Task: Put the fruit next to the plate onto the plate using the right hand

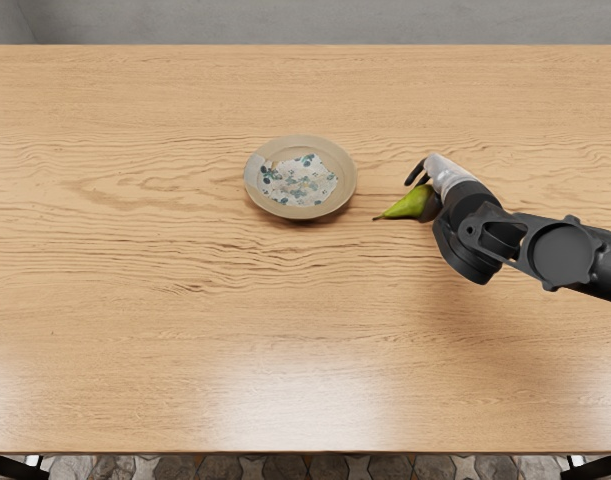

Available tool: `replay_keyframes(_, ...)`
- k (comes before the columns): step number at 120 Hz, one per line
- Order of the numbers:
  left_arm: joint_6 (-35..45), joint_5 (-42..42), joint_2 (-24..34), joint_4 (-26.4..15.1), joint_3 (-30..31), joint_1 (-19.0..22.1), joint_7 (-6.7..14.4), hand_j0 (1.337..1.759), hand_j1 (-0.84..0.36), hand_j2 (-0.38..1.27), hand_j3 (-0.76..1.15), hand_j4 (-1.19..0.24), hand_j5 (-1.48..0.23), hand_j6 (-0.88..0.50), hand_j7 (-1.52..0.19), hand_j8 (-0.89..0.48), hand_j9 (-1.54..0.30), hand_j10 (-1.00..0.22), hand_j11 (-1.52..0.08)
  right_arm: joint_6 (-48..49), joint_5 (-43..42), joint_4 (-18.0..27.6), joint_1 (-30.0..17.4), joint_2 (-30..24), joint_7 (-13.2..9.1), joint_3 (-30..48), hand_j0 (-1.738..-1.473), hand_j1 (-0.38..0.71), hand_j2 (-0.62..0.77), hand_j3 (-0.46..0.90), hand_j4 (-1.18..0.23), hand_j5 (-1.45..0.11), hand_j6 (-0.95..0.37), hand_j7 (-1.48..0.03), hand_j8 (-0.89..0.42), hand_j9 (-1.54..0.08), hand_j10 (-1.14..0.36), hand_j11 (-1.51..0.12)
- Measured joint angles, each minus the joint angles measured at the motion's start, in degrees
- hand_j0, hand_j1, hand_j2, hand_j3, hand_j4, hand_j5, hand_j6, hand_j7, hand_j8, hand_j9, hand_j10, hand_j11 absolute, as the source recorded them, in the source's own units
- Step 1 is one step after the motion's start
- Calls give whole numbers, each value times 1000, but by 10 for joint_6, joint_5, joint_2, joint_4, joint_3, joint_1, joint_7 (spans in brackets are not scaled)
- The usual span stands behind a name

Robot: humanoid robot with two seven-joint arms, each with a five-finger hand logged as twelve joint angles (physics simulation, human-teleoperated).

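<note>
The right hand [435, 190] covers the pear's [405, 207] fat end; whether it grips cannot be told. The pear lies at the plate's [253, 180] three o'clock, off it, so lifting and placing likely remain.

- plate [347, 178]: beige rim, white centre flecked with blue-green specks
- pear [409, 206], just right of the plate: yellow-green, dark at the stem tip
- right hand [447, 190], right of the plate: black, with a pale grey-white part
- table [135, 320] under the plate: light honey wood, wavy brown grain
</note>
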Motion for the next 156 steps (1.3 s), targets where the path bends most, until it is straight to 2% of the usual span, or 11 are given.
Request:
replay_keyframes(28,0,0,0,0,0,0,0,1658,323,4,0,-21,-28,-21,-28,-21,-28,-21,-28,5,1,1,1,0,-1,1,-1642,264,64,-1,-663,-938,-349,-895,-250,-931,-483,-929)
replay_keyframes(40,0,0,0,0,0,0,0,1658,323,4,0,-21,-28,-21,-28,-21,-28,-21,-28,7,3,1,4,1,1,2,-1645,255,316,0,-724,-1002,-447,-969,-351,-1005,-606,-1009)
replay_keyframes(55,0,0,0,0,0,0,0,1658,324,4,0,-21,-28,-21,-28,-21,-28,-21,-28,13,7,1,11,-3,1,4,-1649,207,381,2,-755,-1075,-485,-1022,-393,-1076,-665,-1079)
replay_keyframes(60,0,0,0,0,0,0,0,1658,324,4,0,-21,-27,-21,-27,-21,-27,-21,-27,20,8,1,17,-4,1,4,-1651,220,434,2,-762,-1091,-489,-1033,-406,-1093,-681,-1098)
replay_keyframes(98,0,0,0,0,0,0,0,1658,324,4,0,-21,-27,-21,-27,-21,-27,-21,-27,108,22,2,48,-28,1,56,-1657,252,585,1,-794,-1151,-481,-1080,-418,-1155,-715,-1160)
replay_keyframes(127,0,0,0,0,0,0,0,1658,324,4,0,-21,-28,-21,-28,-21,-28,-21,-28,207,23,7,54,-48,1,142,-1658,238,564,2,-801,-1162,-463,-1088,-401,-1168,-698,-1177)
replay_keyframes(156,0,0,0,0,0,0,0,1658,324,4,0,-21,-27,-21,-27,-21,-27,-21,-27,254,23,10,66,-33,1,193,-1658,265,570,2,-803,-1170,-446,-1092,-386,-1172,-681,-1185)
